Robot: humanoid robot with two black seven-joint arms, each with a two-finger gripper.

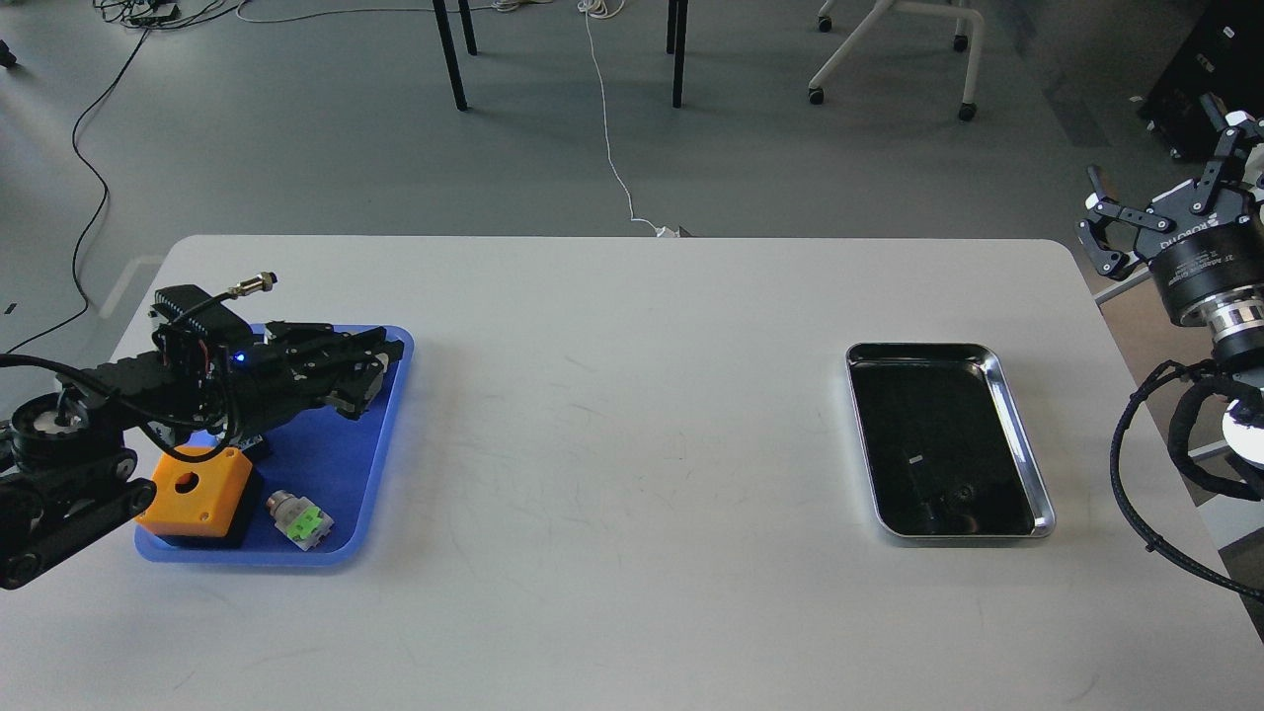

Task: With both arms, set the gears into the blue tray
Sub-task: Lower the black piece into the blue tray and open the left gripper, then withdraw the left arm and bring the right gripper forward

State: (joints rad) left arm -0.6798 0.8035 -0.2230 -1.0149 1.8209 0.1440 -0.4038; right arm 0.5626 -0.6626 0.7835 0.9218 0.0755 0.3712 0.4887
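The blue tray (341,459) lies at the table's left. My left gripper (380,370) hovers over its far right corner with its fingers drawn together. The gear it took from the table is too small and dark to make out between them. My right gripper (1155,188) hangs open and empty beyond the table's right edge, raised high. In the near end of the silver tray (1023,434) lies a small dark ring (963,491) that looks like a gear.
On the blue tray's near end sit an orange box with a round hole (193,484) and a green-and-white switch (298,518). My left arm covers the tray's far end. Chair and table legs stand on the floor beyond the table.
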